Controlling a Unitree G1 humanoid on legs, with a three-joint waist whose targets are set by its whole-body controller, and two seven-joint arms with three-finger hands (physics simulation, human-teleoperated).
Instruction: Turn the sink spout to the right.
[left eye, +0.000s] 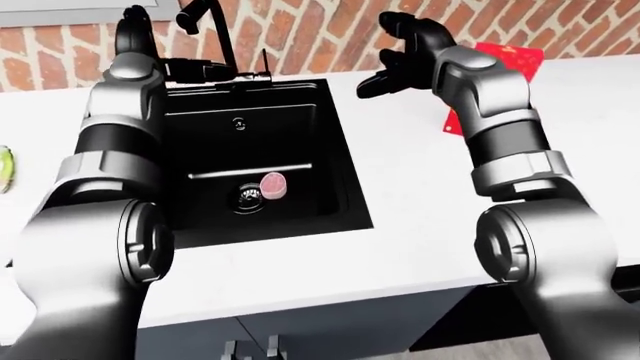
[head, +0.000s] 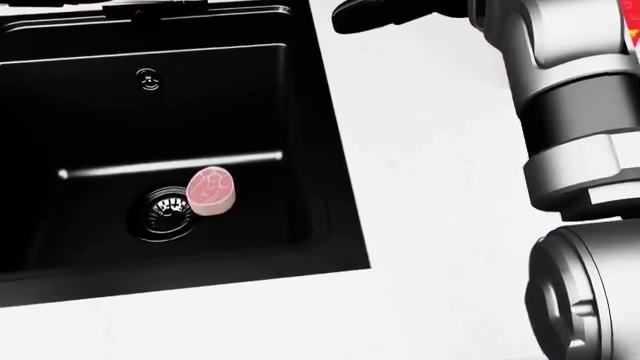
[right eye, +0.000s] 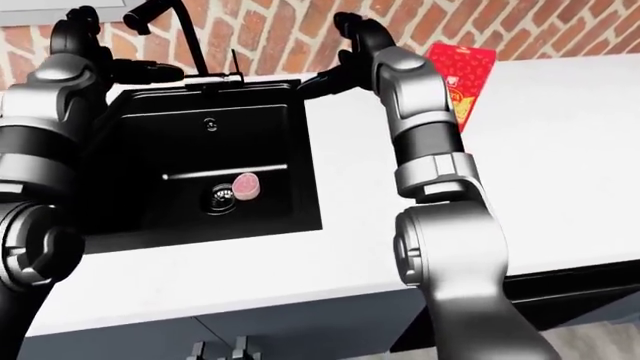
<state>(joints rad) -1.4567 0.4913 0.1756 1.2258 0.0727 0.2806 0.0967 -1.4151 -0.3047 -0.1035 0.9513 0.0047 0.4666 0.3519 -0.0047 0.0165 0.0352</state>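
The black sink spout (left eye: 212, 26) rises at the top edge of the black sink (left eye: 335, 161) and arcs over toward the view's left. My left hand (left eye: 165, 60) is open beside it, one finger (left eye: 205, 72) stretched toward the faucet's base and another pointing up. Whether that finger touches the faucet I cannot tell. Open with splayed fingers, my right hand (left eye: 395, 52) hovers over the white counter (left eye: 420, 195) just right of the sink's top corner. It also shows at the head view's top edge as the right hand (head: 385, 15).
A pink slice of meat (head: 213, 191) lies in the basin beside the drain (head: 165, 212). A red box (right eye: 460, 75) lies on the counter right of my right arm. A green object (left eye: 5, 169) peeks in at the left edge. A brick wall (left eye: 320, 30) backs the counter.
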